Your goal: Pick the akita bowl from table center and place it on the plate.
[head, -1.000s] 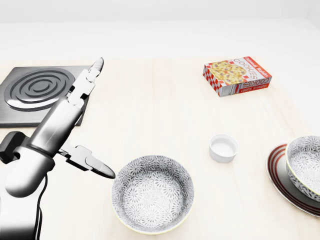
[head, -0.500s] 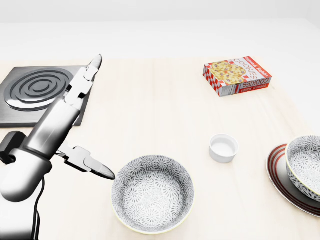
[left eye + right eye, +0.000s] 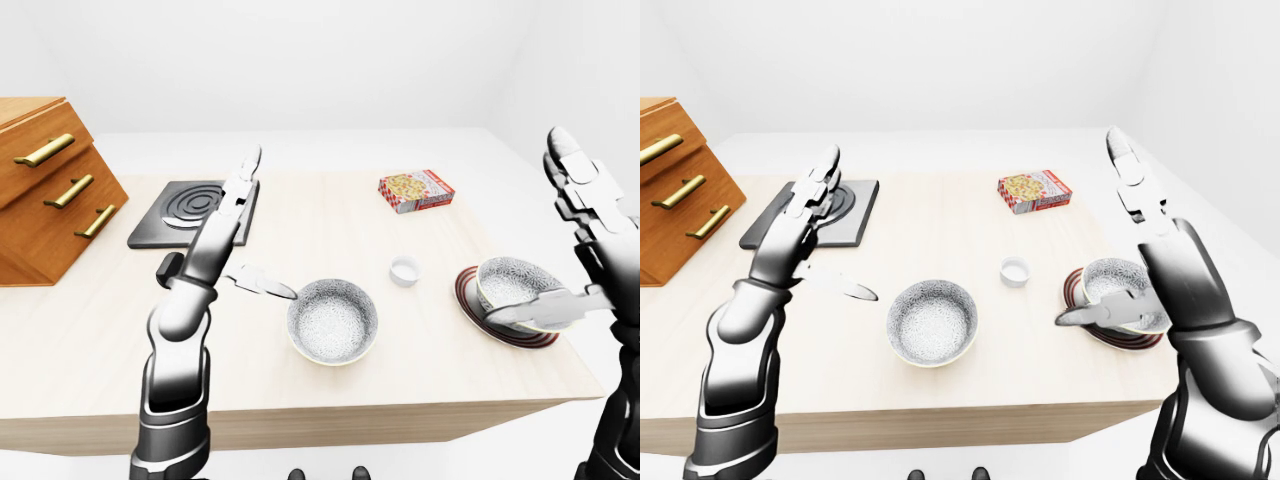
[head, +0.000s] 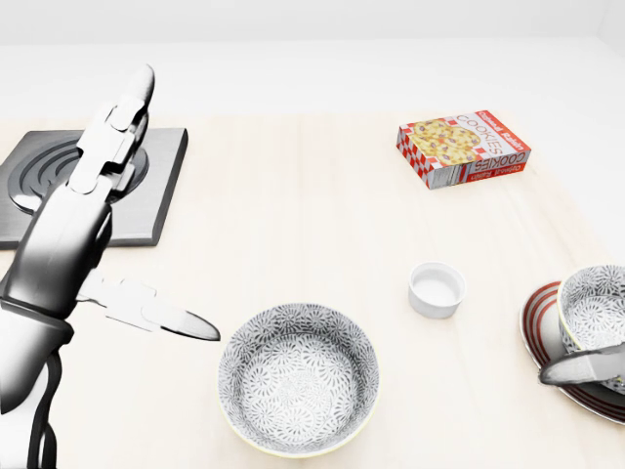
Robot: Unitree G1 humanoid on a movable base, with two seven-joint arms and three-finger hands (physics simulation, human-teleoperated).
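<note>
An akita bowl point(image 4: 298, 379), white with a fine grey pattern, stands upright at the table's middle. A second bowl of the same kind point(image 4: 592, 305) sits on the dark red-rimmed plate point(image 4: 539, 328) at the right edge. My left hand point(image 3: 851, 225) is open, fingers raised high and thumb pointing toward the middle bowl from its left, not touching it. My right hand point(image 3: 1087, 228) is open too, fingers up, with its thumb point(image 4: 578, 367) reaching across the plate's near side. Neither hand holds anything.
A cookies box point(image 4: 463, 147) lies at the upper right and a small white ramekin point(image 4: 437, 289) stands between the two bowls. A black stove burner point(image 4: 156, 186) is at the upper left, a wooden drawer cabinet point(image 3: 45, 190) beyond the table's left end.
My left hand has lifted and drawn to the left, off the burner's right edge. My right thumb has come into the head view over the plate. Both bowls stay put.
</note>
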